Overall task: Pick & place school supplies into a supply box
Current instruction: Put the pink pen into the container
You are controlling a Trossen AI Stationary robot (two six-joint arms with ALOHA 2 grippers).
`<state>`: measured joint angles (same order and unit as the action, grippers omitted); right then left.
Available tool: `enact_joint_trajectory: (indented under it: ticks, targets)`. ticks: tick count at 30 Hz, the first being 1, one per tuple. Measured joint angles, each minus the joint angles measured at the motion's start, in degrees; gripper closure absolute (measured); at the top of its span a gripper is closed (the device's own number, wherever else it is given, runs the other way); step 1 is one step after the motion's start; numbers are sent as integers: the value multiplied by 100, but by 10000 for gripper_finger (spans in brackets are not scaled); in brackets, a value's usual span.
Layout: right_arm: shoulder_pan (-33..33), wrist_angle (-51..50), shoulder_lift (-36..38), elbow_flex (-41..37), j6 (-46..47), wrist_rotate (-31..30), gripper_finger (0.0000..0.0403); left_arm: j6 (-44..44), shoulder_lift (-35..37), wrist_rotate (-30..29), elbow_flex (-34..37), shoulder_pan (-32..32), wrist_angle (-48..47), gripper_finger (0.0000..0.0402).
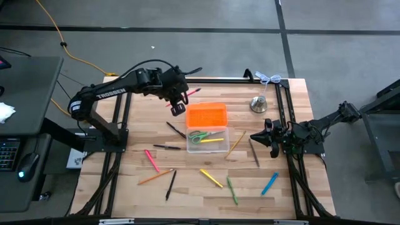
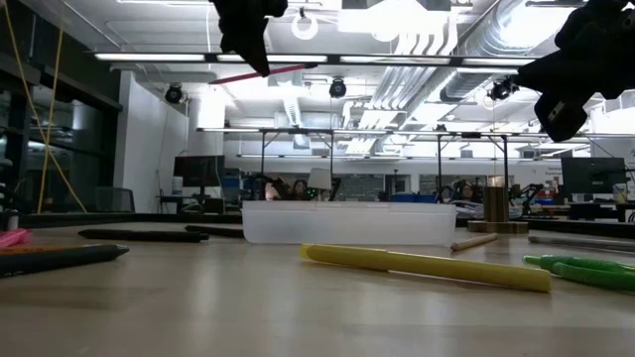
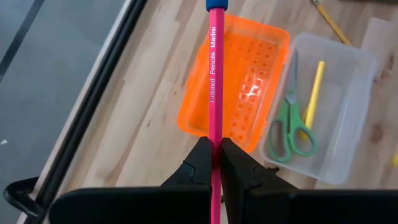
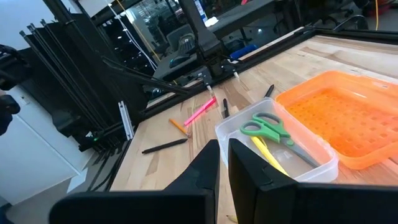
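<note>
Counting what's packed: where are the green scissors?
In the high view the green scissors lie inside the clear supply box, beside a yellow pen, just below the orange lid.

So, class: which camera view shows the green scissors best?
The left wrist view: scissors seen whole from above, lying in the clear box. The right wrist view shows them slanted, the high view tiny, and the low view not at all.

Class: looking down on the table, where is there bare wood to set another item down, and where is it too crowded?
Bare wood: between the orange lid and the silver bell, and left of the pink marker. Crowded: in front of the clear box, where pens and pencils lie scattered, including the yellow pen.
</note>
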<state>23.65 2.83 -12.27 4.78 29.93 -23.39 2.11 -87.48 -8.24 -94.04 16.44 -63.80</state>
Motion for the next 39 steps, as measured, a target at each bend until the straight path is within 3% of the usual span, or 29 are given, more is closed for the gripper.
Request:
enact_joint_trajectory:
  ticks: [16, 39]
  targets:
    - [-1, 0, 0, 0, 0, 0, 391, 701, -2, 22, 0, -634, -108, 360]
    - [-1, -2, -2, 0, 2, 4, 391, 1321, -89, 627, 2, -684, 291, 360]
